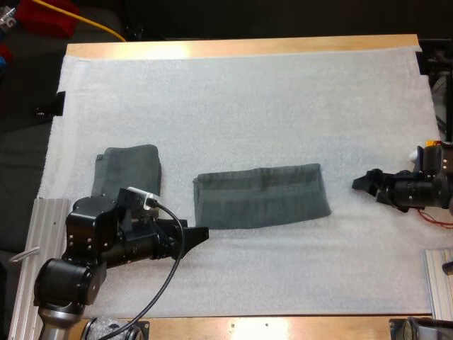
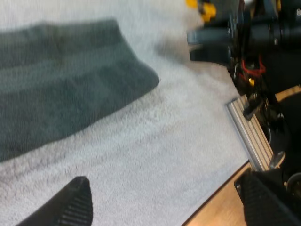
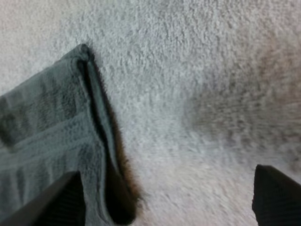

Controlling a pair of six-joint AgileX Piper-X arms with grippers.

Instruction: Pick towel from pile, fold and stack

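A dark grey-green towel (image 1: 262, 195), folded into a long strip, lies flat in the middle of the white mat. My left gripper (image 1: 198, 234) hovers just off its near left corner; in the left wrist view the towel (image 2: 61, 99) lies ahead of the open gripper (image 2: 169, 202), whose fingers (image 2: 70, 205) stand wide apart over bare mat. My right gripper (image 1: 362, 183) sits to the right of the towel's right end. In the right wrist view that folded end (image 3: 51, 141) lies by one finger (image 3: 59, 202) of the open gripper (image 3: 167, 200), and nothing is held.
A smaller folded towel (image 1: 129, 168) rests on the mat to the left, behind my left arm. Metal rails (image 1: 32, 234) run along the table's left and right (image 2: 251, 136) edges. My right arm (image 2: 254, 33) appears beyond the towel in the left wrist view.
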